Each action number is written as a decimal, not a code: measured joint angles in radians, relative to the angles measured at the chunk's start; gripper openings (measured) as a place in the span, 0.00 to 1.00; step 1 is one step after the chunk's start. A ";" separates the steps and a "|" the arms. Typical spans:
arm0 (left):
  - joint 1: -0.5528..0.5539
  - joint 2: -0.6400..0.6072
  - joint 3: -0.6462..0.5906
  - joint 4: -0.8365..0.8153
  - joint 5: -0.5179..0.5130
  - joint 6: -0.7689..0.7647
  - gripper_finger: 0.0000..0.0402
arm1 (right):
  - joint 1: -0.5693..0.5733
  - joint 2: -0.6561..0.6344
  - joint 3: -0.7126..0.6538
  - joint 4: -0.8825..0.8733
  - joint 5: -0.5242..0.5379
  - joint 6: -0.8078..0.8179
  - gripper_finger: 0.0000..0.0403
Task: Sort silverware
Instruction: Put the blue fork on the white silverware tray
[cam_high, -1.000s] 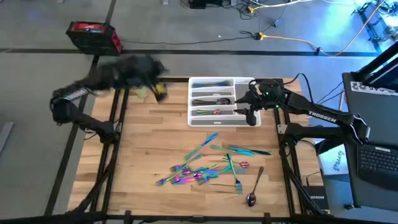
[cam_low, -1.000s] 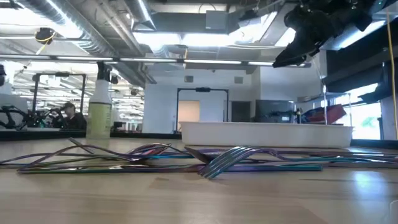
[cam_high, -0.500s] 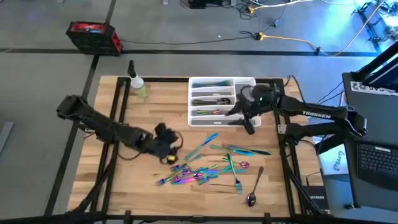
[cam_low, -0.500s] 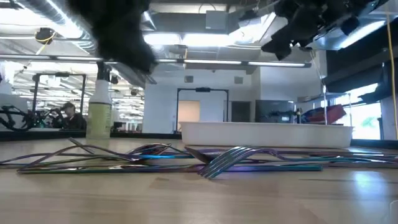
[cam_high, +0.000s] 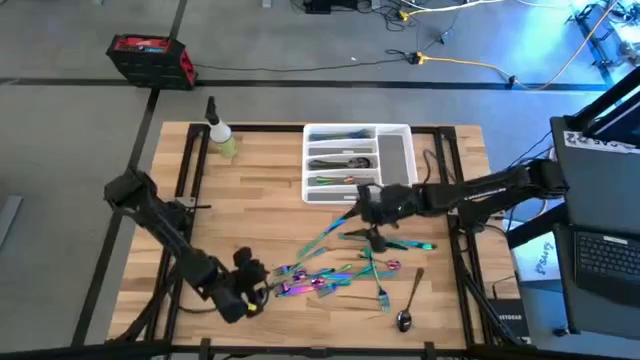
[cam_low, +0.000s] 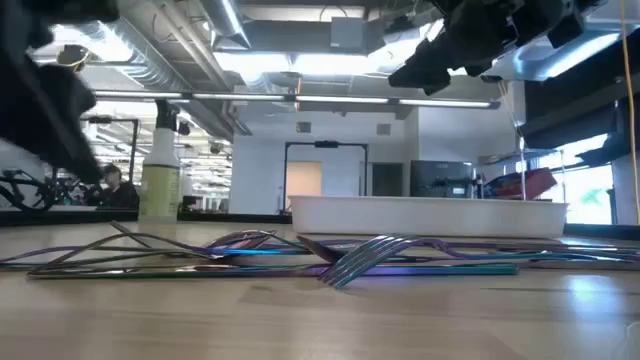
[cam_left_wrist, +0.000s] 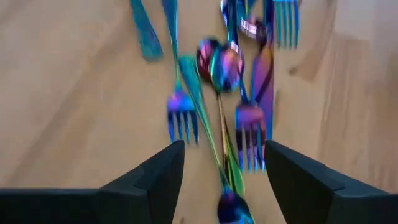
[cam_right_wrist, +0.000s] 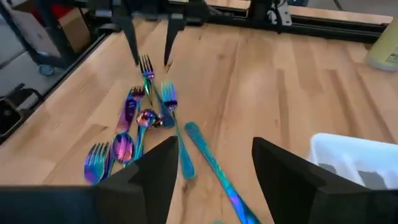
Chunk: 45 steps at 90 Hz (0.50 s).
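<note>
White compartment tray (cam_high: 395, 160) at table's far edge; spray bottle (cam_high: 221, 134) far-left corner

Bright, even light from ceiling strips in the low view, with glare on the worktop (cam_low: 560, 300) at right. The silverware (cam_left_wrist: 217, 93) is motion-blurred in the left wrist view. Blue light tints the high view's top right corner.
</note>
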<state>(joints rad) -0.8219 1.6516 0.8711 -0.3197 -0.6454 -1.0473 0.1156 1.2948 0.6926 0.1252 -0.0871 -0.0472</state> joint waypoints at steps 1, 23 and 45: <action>-0.004 0.006 0.000 0.002 0.000 -0.005 0.51 | 0.006 0.005 0.000 0.004 0.010 0.005 0.47; -0.035 0.127 0.000 0.091 0.015 -0.110 0.51 | 0.088 0.100 0.000 0.081 0.155 0.123 0.47; -0.029 0.186 0.002 0.134 -0.036 -0.218 0.51 | 0.123 0.150 0.000 0.093 0.209 0.175 0.47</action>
<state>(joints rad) -0.8513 1.8374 0.8734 -0.1862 -0.6809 -1.2656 0.2390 1.4452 0.6930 0.2178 0.1215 0.1277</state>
